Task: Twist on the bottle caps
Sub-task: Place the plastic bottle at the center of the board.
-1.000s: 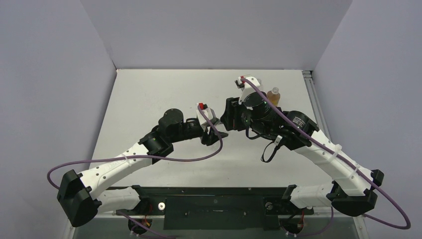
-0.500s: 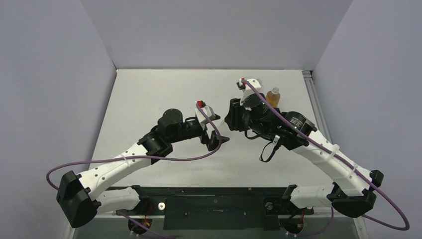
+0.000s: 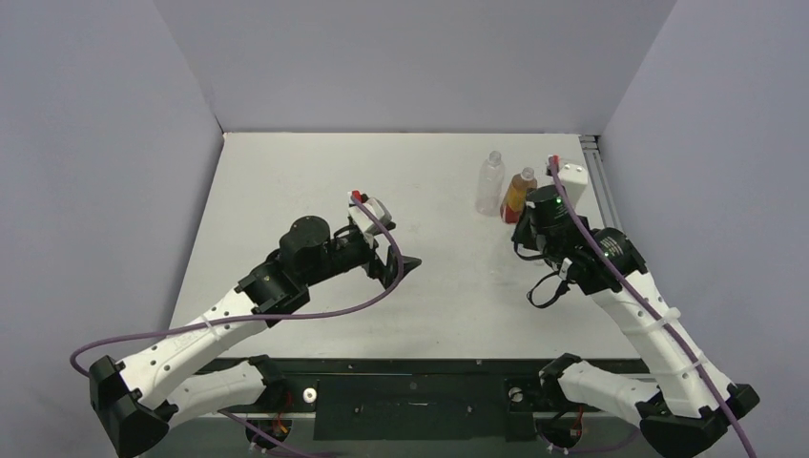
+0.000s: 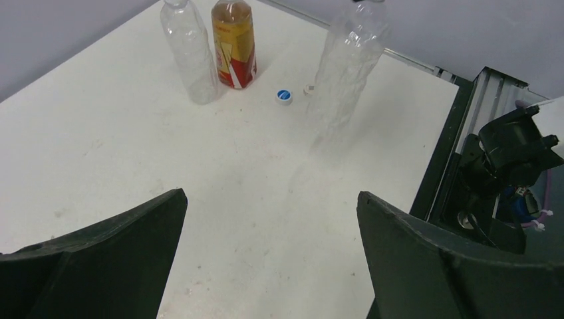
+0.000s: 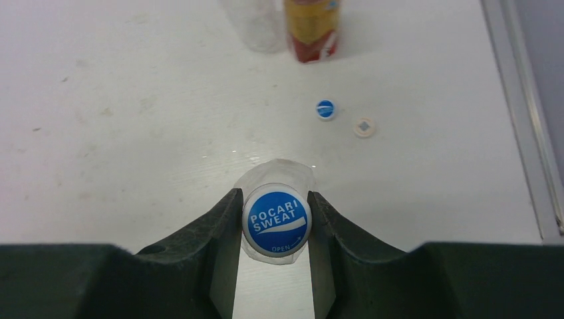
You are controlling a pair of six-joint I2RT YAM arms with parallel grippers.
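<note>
My right gripper (image 5: pixel 275 197) is shut on a blue-and-white bottle cap (image 5: pixel 277 218) that sits on the neck of a clear bottle (image 4: pixel 349 63), seen from straight above. That bottle hangs upright right of the others in the left wrist view. A second clear bottle (image 3: pixel 490 181) and the amber bottle (image 3: pixel 518 194) stand side by side at the back right. Two loose bottle caps lie near them, one blue-and-white (image 5: pixel 325 109) and one plain white (image 5: pixel 364 127). My left gripper (image 4: pixel 269 196) is open over bare table, with nothing between its fingers.
The table's metal rail (image 5: pixel 525 119) runs along the right edge, close to the loose caps. The right arm's wrist (image 3: pixel 558 215) hides the held bottle in the top view. Grey walls close in the back and both sides.
The left gripper let go, opened wide and drew back to the left. The right arm swung right with the capped bottle, uncovering the two bottles at the back.
</note>
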